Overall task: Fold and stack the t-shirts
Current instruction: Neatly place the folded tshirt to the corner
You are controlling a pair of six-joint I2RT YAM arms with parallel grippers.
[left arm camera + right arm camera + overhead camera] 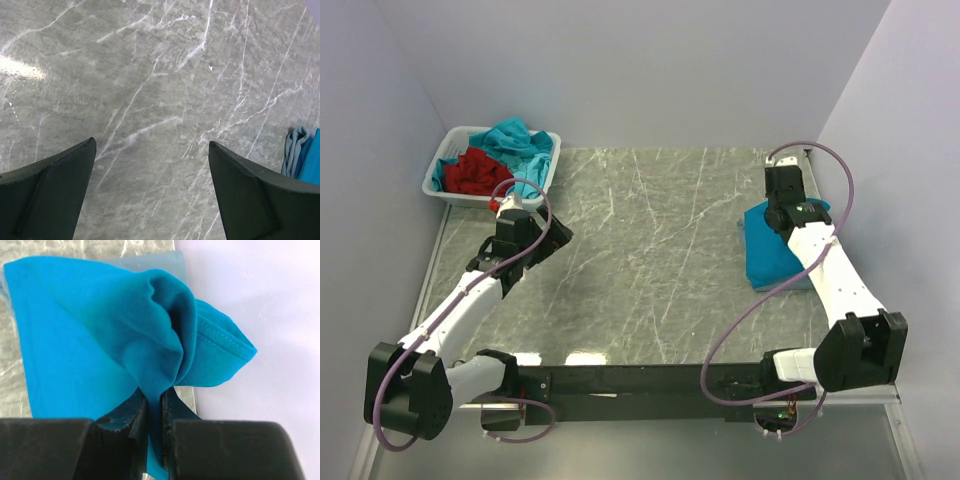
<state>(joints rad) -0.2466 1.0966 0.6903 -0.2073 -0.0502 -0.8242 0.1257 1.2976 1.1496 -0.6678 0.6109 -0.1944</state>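
Note:
A folded bright teal-blue t-shirt (767,255) lies at the right edge of the table on a duller slate-blue shirt (150,261). My right gripper (782,205) is shut on a bunched fold of the teal-blue t-shirt (125,320), the cloth pinched between its fingers (131,412). My left gripper (535,240) is open and empty above bare table near the basket; in the left wrist view its fingers (55,190) stand wide apart. Turquoise (520,140) and red (475,172) shirts lie crumpled in the basket.
The white slatted basket (447,150) stands at the back left corner. The grey marble table (650,260) has the right wall close by the stack. The stack's edge shows in the left wrist view (302,155).

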